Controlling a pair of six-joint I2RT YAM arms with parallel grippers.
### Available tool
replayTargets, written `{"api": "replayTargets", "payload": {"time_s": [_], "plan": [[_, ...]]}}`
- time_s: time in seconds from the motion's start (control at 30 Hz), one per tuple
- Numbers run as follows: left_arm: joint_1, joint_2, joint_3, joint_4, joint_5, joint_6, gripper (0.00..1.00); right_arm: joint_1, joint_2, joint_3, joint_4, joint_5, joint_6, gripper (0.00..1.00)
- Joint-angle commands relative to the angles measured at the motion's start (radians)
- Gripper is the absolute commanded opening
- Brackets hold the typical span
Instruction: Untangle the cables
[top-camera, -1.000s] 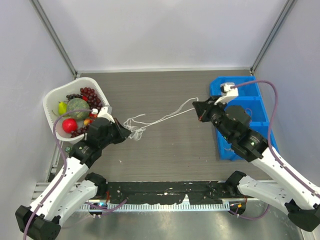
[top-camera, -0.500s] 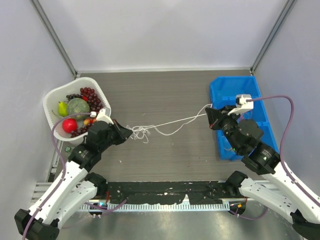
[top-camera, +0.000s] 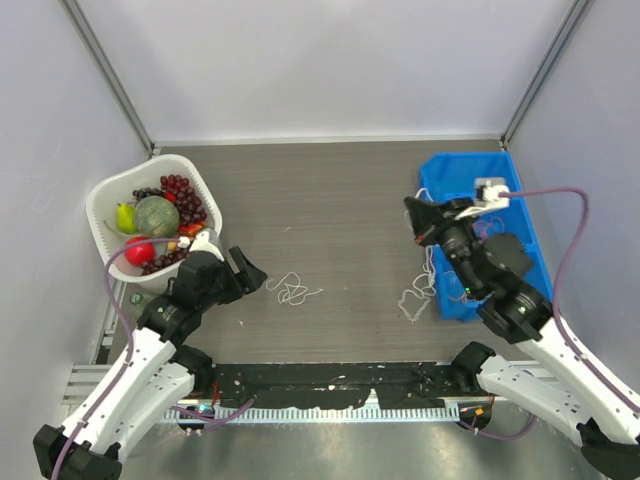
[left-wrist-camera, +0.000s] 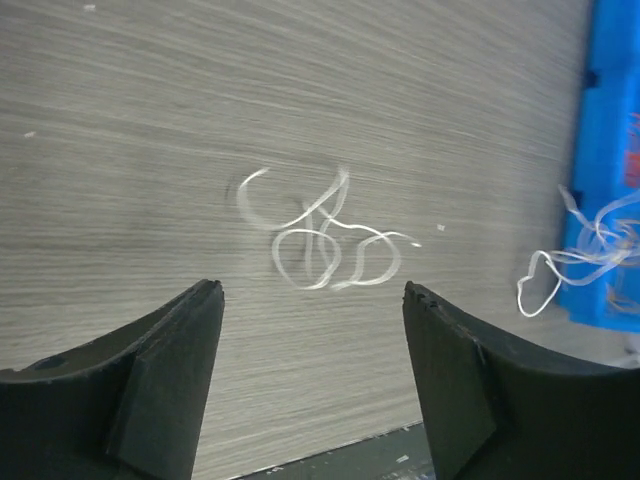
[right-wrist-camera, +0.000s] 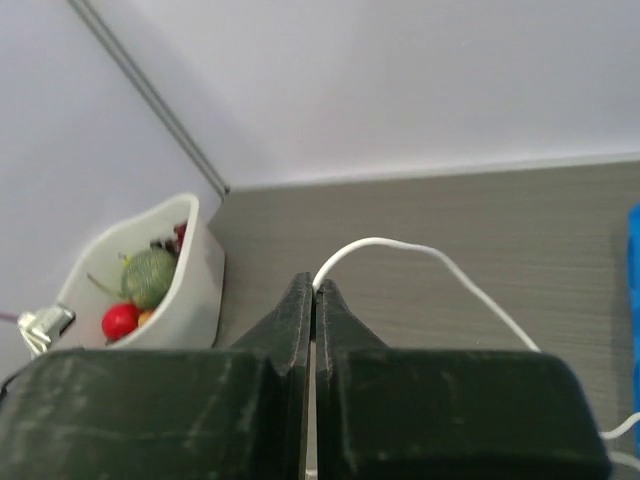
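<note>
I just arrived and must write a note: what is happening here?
A two-armed robot is doing an untangling job. Its left pincer is open, with one curled cable lying free on the table ahead of it. The right pincer is shut on a second cable, which hangs down beside the blue bin.

On the table (top-camera: 330, 200), the basket (top-camera: 105, 205) sat at the far left with fruit (top-camera: 155, 215) in it, and the bin (top-camera: 500, 166) lay along the right side. One cable (top-camera: 291, 290) lay on the table left of centre, just right of the left gripper (top-camera: 252, 272) and apart from it. The other cable (top-camera: 418, 295) ran down from the right gripper (top-camera: 412, 215) to the table beside the bin's left edge, well apart from the first.
</note>
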Motion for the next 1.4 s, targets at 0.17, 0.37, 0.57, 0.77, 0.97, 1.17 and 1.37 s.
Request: {"api": "replayTargets", "payload": {"time_s": [0.17, 0.37, 0.57, 0.77, 0.97, 1.17, 1.37], "plan": [[-0.017, 0.203, -0.031, 0.367, 0.418, 0.007, 0.93, 0.002, 0.098, 0.067, 0.021, -0.245, -0.072, 0.01], [-0.077, 0.389, 0.067, 0.373, 0.362, 0.074, 0.9, 0.001, 0.129, 0.104, 0.053, -0.352, -0.078, 0.01], [-0.106, 0.446, 0.055, 0.286, 0.17, 0.085, 0.89, 0.001, 0.141, 0.04, 0.004, -0.217, -0.013, 0.01], [-0.118, 0.573, 0.057, 0.37, 0.188, 0.115, 0.87, 0.001, 0.173, -0.101, -0.054, -0.124, 0.093, 0.01], [-0.121, 0.756, 0.136, 0.333, 0.261, 0.146, 0.5, 0.001, 0.219, -0.181, -0.174, -0.055, 0.175, 0.08], [-0.12, 0.618, 0.171, 0.183, 0.239, 0.203, 0.0, -0.001, 0.242, -0.191, -0.201, -0.111, 0.161, 0.5], [-0.118, 0.367, 0.194, 0.212, 0.377, 0.231, 0.0, -0.001, 0.363, -0.102, -0.218, -0.231, 0.045, 0.61]]}}
